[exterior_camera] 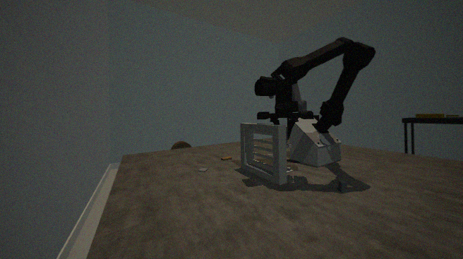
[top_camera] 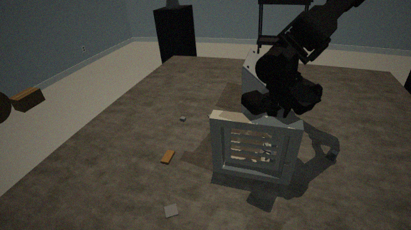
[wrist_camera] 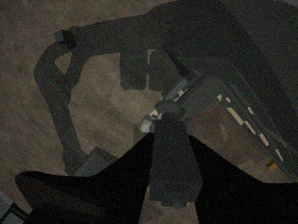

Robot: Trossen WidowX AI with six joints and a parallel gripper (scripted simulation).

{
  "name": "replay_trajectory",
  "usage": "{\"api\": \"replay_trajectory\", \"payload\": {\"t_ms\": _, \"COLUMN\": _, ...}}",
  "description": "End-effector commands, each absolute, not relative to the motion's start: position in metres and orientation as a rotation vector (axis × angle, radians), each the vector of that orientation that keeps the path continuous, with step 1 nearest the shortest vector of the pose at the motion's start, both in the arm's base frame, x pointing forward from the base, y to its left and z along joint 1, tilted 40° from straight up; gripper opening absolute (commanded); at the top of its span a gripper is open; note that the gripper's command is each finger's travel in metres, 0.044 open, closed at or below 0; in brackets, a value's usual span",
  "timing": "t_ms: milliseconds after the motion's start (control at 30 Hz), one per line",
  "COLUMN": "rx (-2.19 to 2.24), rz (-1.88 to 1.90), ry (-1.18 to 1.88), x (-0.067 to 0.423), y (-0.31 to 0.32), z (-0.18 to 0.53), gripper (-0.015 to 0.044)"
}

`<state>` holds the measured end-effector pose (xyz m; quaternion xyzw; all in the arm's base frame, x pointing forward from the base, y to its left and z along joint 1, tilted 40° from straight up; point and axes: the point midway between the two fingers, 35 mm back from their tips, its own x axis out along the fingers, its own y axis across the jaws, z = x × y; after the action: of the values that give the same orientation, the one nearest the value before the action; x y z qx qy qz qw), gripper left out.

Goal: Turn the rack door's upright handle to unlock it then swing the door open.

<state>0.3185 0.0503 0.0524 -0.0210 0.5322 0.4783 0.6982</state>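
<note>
The grey frame (top_camera: pixel 217 148) (exterior_camera: pixel 279 160) stands upright on the table. Its slatted door (top_camera: pixel 227 148) (wrist_camera: pixel 210 92) shows through the opening, roughly in line with the frame; I cannot tell whether it stands slightly ajar. My gripper (top_camera: pixel 279 113) (wrist_camera: pixel 169 139) points down behind the frame, on the robot base's side, near its top edge. It is shut on the upright handle, a dark grey bar (wrist_camera: pixel 175 167) between the fingers in the wrist view. Gripper and handle look slanted to the frame there; the exact handle angle is unclear. The top and exterior views hide most of the handle.
An orange block (top_camera: pixel 168 156) (exterior_camera: pixel 226 158), a pale flat tile (top_camera: pixel 171 210) (exterior_camera: pixel 202 169) and a small grey cube (top_camera: pixel 183 118) lie to the frame's left in the top view. The arm's pale base (exterior_camera: pixel 314 153) stands close behind the frame.
</note>
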Motion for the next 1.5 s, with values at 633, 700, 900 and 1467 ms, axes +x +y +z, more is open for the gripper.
{"api": "replay_trajectory", "payload": {"t_ms": 633, "rx": -0.941, "rz": 1.626, "ry": 0.428, "x": 0.3179, "y": 0.0509, "z": 0.0511, "gripper": 0.0015}}
{"api": "replay_trajectory", "payload": {"t_ms": 700, "rx": -0.989, "rz": 1.649, "ry": 0.377, "x": 0.3179, "y": 0.0509, "z": 0.0511, "gripper": 0.0015}}
{"api": "replay_trajectory", "payload": {"t_ms": 900, "rx": -0.995, "rz": 1.651, "ry": 0.371, "x": 0.3179, "y": 0.0509, "z": 0.0511, "gripper": 0.0015}}
{"api": "replay_trajectory", "payload": {"t_ms": 1467, "rx": -0.995, "rz": 1.651, "ry": 0.371, "x": 0.3179, "y": 0.0509, "z": 0.0511, "gripper": 0.0015}}
